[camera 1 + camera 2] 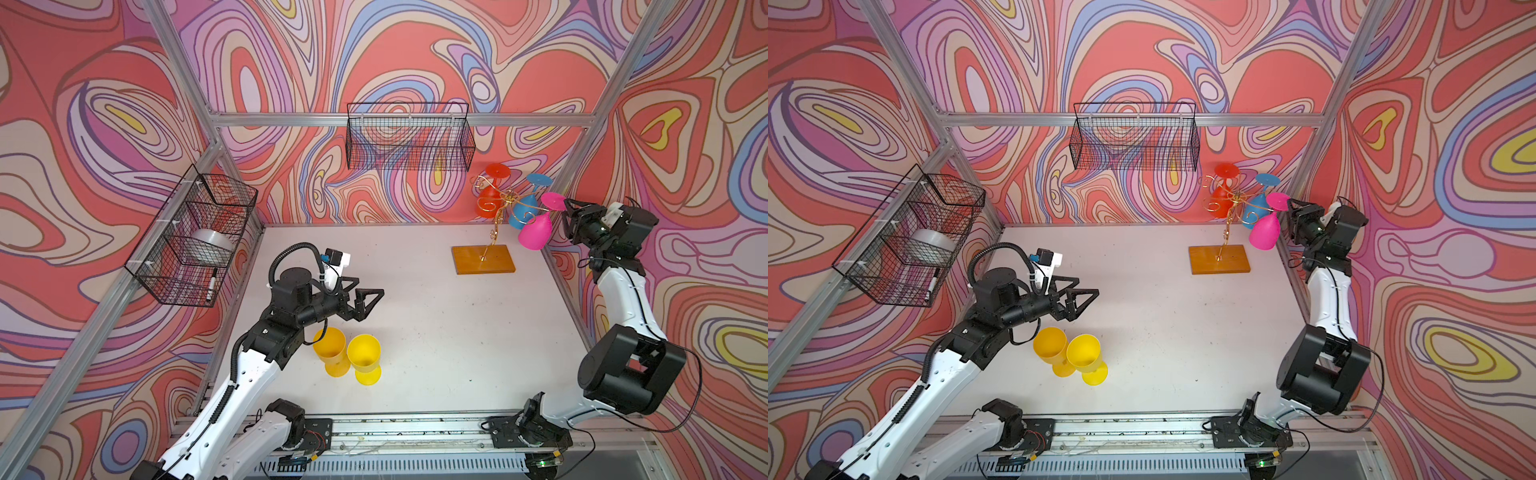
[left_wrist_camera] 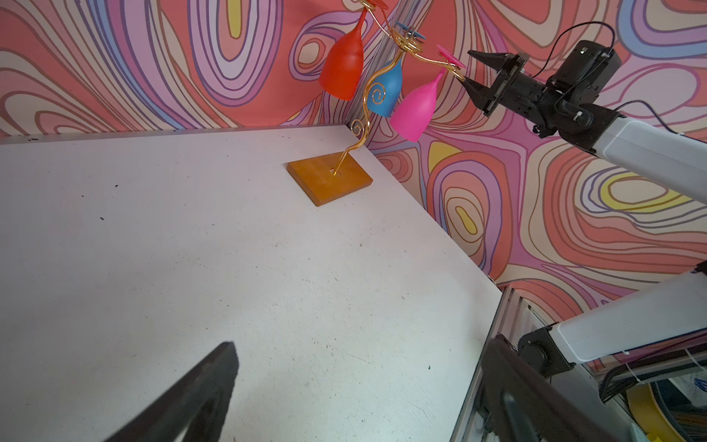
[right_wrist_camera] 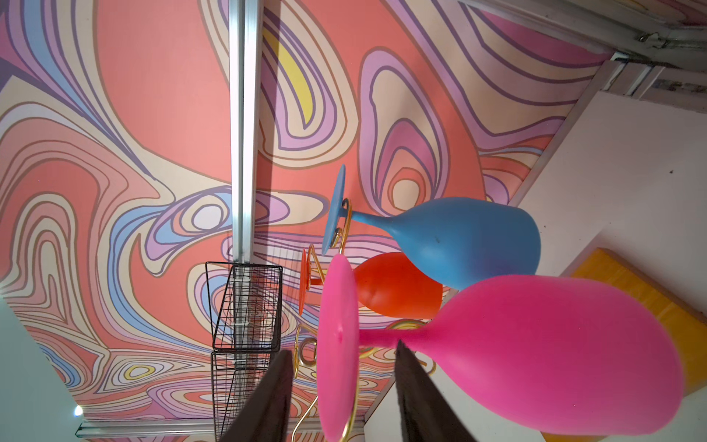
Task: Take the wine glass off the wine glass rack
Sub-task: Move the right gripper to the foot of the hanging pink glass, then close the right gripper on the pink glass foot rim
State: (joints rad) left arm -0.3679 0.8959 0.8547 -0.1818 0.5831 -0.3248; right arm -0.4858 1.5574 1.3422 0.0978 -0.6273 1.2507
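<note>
The gold wire wine glass rack (image 1: 497, 198) stands on its amber base (image 1: 484, 259) at the back right of the table. A red (image 1: 487, 201), a blue (image 1: 524, 210) and a pink wine glass (image 1: 536, 233) hang from it upside down. My right gripper (image 1: 567, 214) is at the pink glass's foot (image 3: 338, 344). Its jaws stand open on either side of the foot disc, with gaps showing in the right wrist view, where the gripper (image 3: 342, 347) straddles it. My left gripper (image 1: 370, 297) hovers open and empty over the table's left side.
Two yellow wine glasses (image 1: 330, 351) (image 1: 365, 361) stand upright near my left arm. A black mesh basket (image 1: 409, 137) hangs on the back wall. Another basket (image 1: 195, 237) on the left wall holds a white bowl and a marker. The right wall is close behind my right gripper.
</note>
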